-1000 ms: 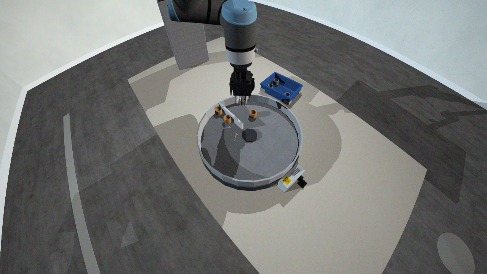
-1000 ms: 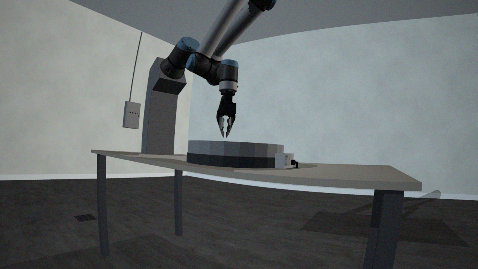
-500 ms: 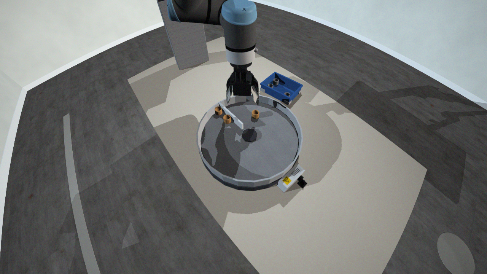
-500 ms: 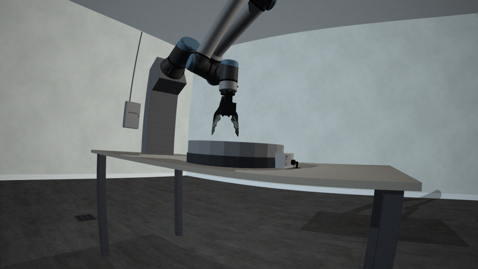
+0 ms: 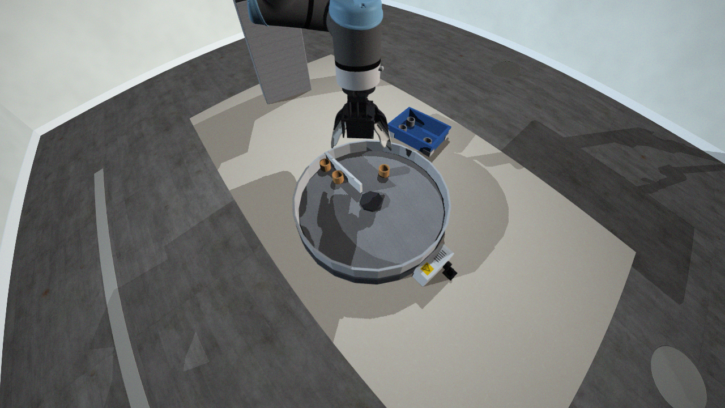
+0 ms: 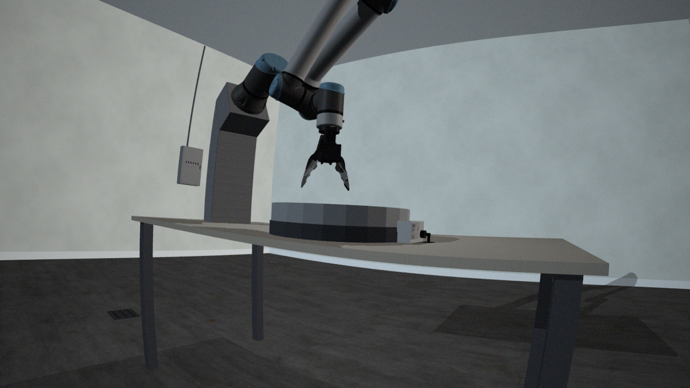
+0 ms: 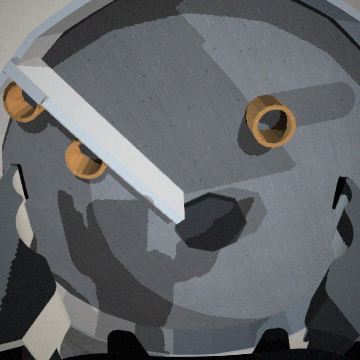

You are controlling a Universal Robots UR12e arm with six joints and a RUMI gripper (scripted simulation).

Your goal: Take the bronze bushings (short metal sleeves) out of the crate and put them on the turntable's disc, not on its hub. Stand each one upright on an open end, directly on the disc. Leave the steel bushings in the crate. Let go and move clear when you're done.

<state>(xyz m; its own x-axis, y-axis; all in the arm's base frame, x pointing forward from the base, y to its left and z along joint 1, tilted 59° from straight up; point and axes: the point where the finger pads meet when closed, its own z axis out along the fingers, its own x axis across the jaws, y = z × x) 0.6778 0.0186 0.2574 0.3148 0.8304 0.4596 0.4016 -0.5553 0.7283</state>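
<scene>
Three bronze bushings (image 5: 324,165) (image 7: 86,160) upright on the disc (image 5: 405,218) (image 7: 240,280), upper half of the top view; my hand (image 5: 361,145) (image 6: 325,188) hangs above, fingers apart! Placing looks done; now I should move clear.

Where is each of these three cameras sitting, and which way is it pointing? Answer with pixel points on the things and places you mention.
Top: high above the table, looking steeply down at the turntable (image 5: 405,223) (image 7: 280,280) and blue crate (image 5: 435,126); the lower arm and open gripper (image 5: 361,144) (image 6: 325,188) (image 7: 183,172) show.
Exterior: off to one side, near table height, facing the turntable's outer wall; most of the arm, its pedestal and the gripper show.
Wrist: on the arm's end, facing down past the spread fingers, one at each edge.
Shared: top and wrist both show three bronze bushings (image 5: 384,171) (image 7: 251,112) on the disc.
</scene>
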